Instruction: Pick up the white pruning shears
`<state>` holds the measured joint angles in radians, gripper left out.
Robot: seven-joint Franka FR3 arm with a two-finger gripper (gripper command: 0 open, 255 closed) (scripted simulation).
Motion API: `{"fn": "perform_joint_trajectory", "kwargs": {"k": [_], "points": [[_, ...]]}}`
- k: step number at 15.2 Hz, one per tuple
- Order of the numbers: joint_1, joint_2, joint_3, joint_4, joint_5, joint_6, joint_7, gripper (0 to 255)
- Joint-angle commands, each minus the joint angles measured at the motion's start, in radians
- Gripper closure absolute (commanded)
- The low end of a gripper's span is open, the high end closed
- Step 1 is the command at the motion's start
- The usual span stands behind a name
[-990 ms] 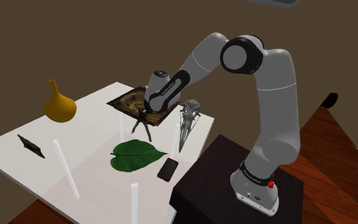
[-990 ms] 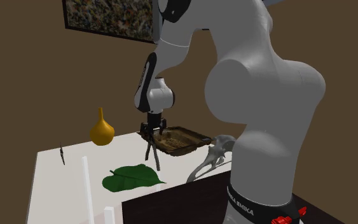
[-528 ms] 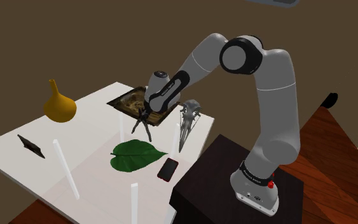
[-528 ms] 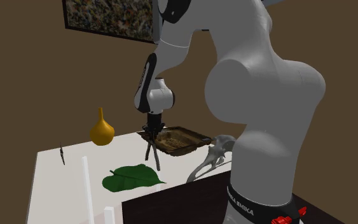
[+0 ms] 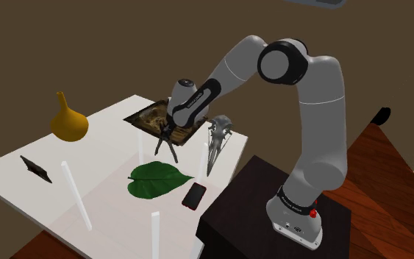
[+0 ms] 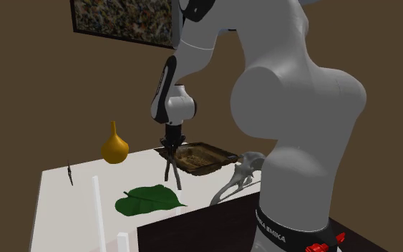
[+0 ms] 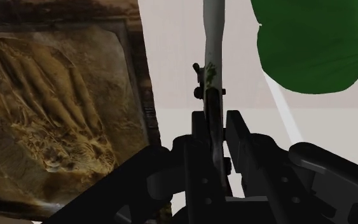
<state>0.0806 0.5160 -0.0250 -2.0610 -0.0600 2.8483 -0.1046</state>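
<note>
arm: one, white (image 5: 304,103), reaching from its stand (image 5: 245,202) out over the table (image 5: 102,132)
claw: one (image 5: 167,132), all black, pointing down and clamped on the shears (image 5: 163,147). In the wrist view both fingers (image 7: 236,137) squeeze the dark metal between them
shears: one pair, hanging from the claw with two legs spread downward, between the tray (image 5: 154,116) and the leaf (image 5: 157,180). Can't tell if the tips touch the table. The handle looks pale grey in the wrist view
tray: one, brown, right behind the claw
leaf: one, green, flat on the table
gourd: one, orange (image 5: 68,123), at the shoulder view's left, well apart from the claw
phone: one (image 5: 194,196), black with a red edge, just beside the leaf on the stand's side
grey thing: one (image 5: 216,140), at the table edge near the tray, shape hard to make out
small dark thing: one (image 5: 34,168), standing upright near the table's left end in the shoulder view
posts: two clear thin white ones (image 5: 75,197) standing upright. The fainter ones behind, I can't count
picture: one (image 6: 121,18), on the brown wall (image 6: 49,86)
</note>
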Motion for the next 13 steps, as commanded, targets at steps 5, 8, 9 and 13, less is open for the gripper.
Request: {"fn": "perform_joint_trajectory", "kwargs": {"k": [5, 8, 9, 13], "points": [[-0.002, -0.068, 0.003, -0.007, 0.002, -0.061, -0.005, 255], [-0.003, -0.1, 0.004, -0.008, 0.004, -0.092, -0.007, 255], [-0.003, -0.11, 0.004, -0.008, 0.004, -0.103, -0.008, 255], [-0.004, -0.132, 0.005, -0.007, 0.005, -0.126, -0.009, 255]]}}
